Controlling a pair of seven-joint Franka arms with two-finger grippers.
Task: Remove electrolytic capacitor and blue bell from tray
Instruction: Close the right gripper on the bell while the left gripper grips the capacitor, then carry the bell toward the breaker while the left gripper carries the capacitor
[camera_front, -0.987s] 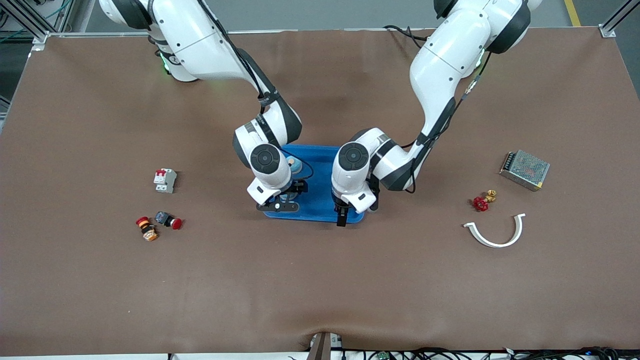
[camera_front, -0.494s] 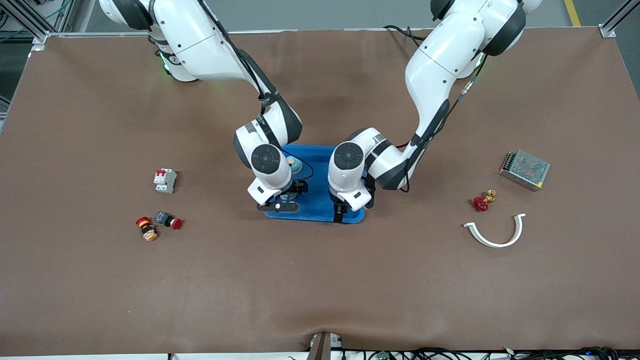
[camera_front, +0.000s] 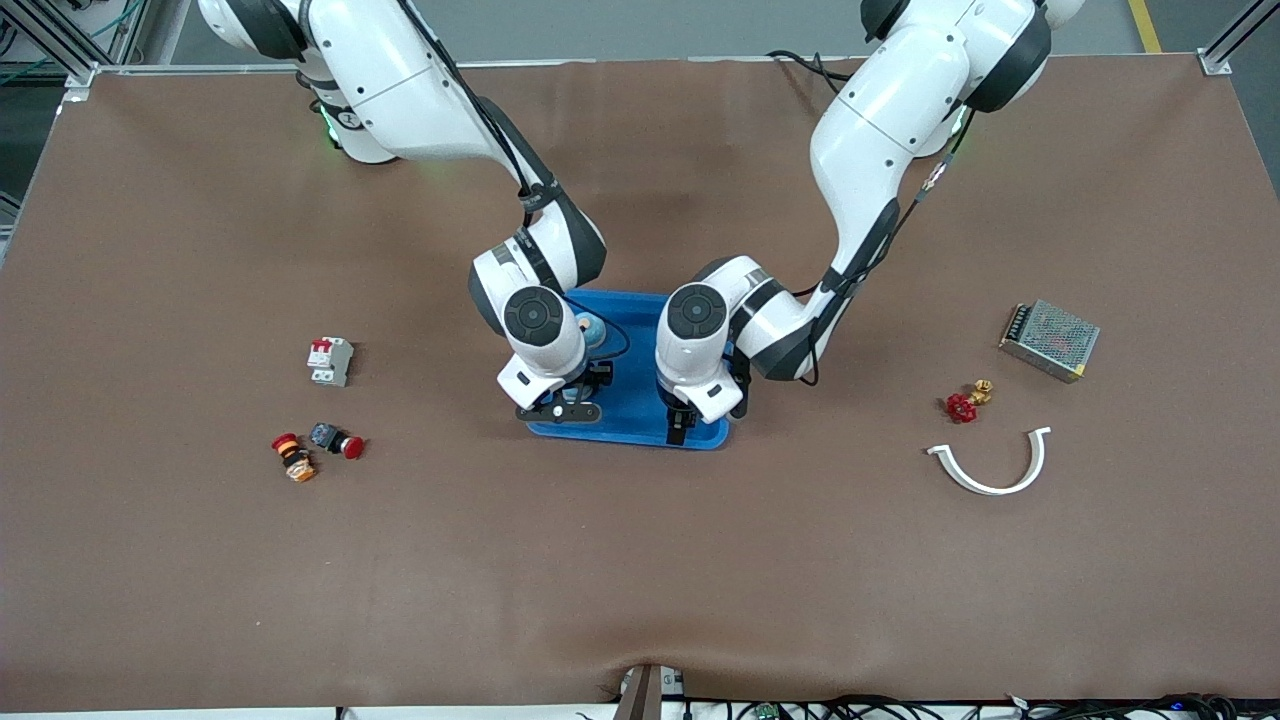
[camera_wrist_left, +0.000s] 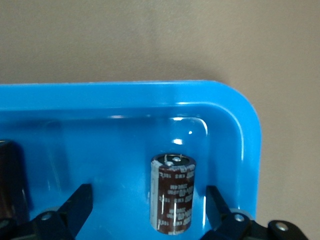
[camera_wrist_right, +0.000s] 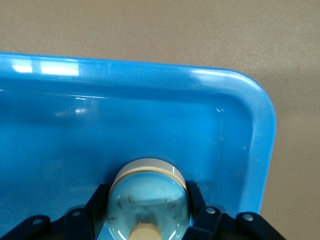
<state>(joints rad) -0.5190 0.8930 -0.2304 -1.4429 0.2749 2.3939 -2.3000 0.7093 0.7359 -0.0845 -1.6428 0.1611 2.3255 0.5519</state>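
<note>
- Inside the blue tray (camera_wrist_left: 240, 130), only the left wrist view shows the capacitor (camera_wrist_left: 173, 194) upright between the left end effector (camera_wrist_left: 150, 220)'s spread fingers, untouched
- Right end effector (camera_wrist_right: 145, 212) clamps the bell (camera_wrist_right: 148, 200) in the tray
- Both arms bend down over the tray on the tabletop (camera_front: 640, 560)

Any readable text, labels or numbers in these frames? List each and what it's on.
No text can be read for certain.
Dark brown cylindrical capacitor standing in the blue plastic tray: pale print runs down its sleeve, too blurred to read.
Pale blue domed bell: only faint specks, no lettering.
White circuit breaker and metal mesh power supply: too small to read.
</note>
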